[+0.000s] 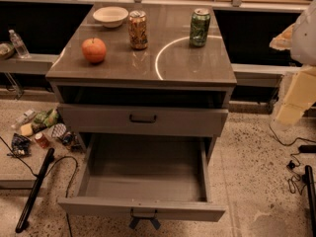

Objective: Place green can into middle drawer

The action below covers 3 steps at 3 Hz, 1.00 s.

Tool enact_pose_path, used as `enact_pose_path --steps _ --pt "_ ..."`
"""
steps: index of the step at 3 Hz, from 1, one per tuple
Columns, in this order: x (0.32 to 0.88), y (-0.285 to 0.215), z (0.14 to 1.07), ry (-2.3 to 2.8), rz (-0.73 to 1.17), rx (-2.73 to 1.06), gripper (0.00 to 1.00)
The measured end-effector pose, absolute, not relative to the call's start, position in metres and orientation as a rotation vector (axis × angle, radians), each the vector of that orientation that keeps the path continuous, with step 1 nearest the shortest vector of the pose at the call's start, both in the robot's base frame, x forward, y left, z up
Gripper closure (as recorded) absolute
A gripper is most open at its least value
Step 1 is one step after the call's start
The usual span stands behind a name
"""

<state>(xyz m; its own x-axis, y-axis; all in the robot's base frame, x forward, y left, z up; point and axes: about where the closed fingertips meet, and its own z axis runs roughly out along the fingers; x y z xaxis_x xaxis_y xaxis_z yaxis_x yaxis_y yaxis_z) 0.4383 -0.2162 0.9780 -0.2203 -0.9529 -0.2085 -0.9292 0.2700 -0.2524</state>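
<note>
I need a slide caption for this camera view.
The green can stands on the cabinet top; middle drawer open, empty; gripper at right edge.

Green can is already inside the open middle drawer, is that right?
No. In the camera view the green can stands on the cabinet top, back right; the open drawer holds nothing. The tool is at the right edge.

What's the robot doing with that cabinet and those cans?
A robot is meant to put the green can into the middle drawer. The drawer is pulled wide open. The green can stands untouched on the cabinet top, along with a brown can, a bowl and an orange fruit. The gripper hangs at the right edge, beside the cabinet and apart from the can.
</note>
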Motion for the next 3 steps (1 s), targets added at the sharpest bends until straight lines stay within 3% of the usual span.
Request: enact_pose_path --steps 2,3 --pt "0.457 -0.211 0.974 2.183 -0.048 -1.674 0.0" --pt "0.522 -0.196 0.962 2.059 0.111 -1.513 0.0"
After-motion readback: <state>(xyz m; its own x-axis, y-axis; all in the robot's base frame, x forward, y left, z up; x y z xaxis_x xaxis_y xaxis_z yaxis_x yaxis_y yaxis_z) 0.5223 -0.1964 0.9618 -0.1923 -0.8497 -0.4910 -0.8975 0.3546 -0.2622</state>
